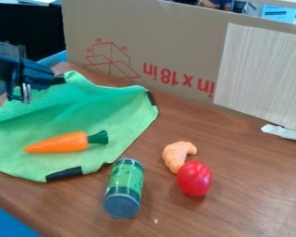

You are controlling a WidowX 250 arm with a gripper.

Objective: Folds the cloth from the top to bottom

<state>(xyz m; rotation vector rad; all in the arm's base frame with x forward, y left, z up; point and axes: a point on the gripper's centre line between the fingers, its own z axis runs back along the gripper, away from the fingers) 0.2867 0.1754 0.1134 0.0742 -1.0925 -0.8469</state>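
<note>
On the worktop [249,190], the green cloth [122,113] is lying towards nine o'clock, its top edge rising. The end effector [40,90] is hanging at ten; it's clamping the cloth's top edge. Folding well is probably needing a firm edge grip, then easing low towards six, clearing the carrot [64,142].

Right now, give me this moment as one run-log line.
gripper at top of green cloth; cloth unfolded, top rumpled; carrot on cloth; can, croissant, red toy on table
</note>
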